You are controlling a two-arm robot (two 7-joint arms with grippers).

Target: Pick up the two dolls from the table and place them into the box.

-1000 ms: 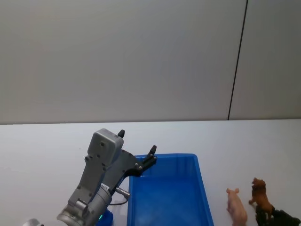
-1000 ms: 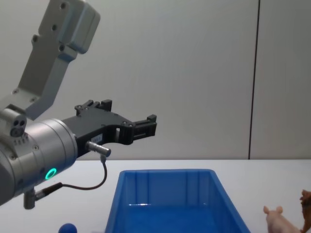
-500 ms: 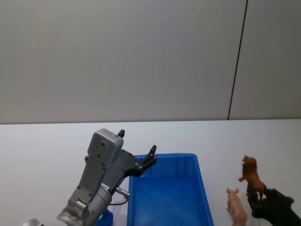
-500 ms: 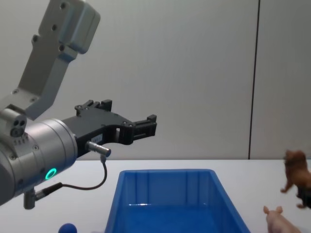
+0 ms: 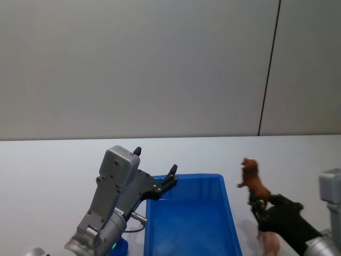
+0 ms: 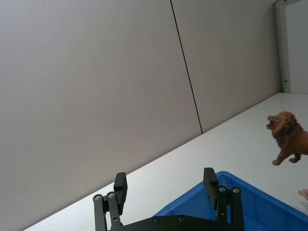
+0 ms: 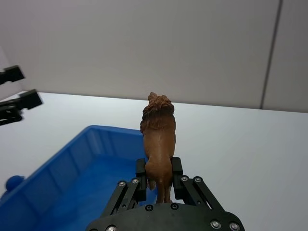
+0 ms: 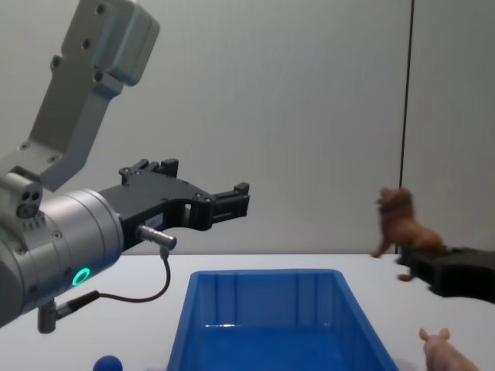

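The brown lion-like doll (image 5: 253, 182) (image 8: 401, 224) (image 7: 159, 129) (image 6: 288, 140) hangs in the air just right of the blue box (image 5: 186, 177) (image 8: 263, 274) (image 7: 72, 159). My right gripper (image 5: 260, 205) (image 7: 158, 169) (image 8: 408, 261) is shut on its hind legs. The pale pink pig doll (image 5: 270, 243) (image 8: 444, 351) stands on the white table (image 5: 53, 170) beneath that arm, partly hidden by it. My left gripper (image 5: 155, 160) (image 8: 205, 178) (image 6: 164, 178) hovers open and empty over the box's far left corner.
A small blue ball (image 8: 107, 363) (image 7: 14, 182) lies on the table left of the box, near my left arm. A plain grey wall with a dark vertical seam stands behind the table.
My right gripper has lifted the brown doll off the table and carried it up and left, to beside the box's right rim. The left arm and the pig doll have not moved.
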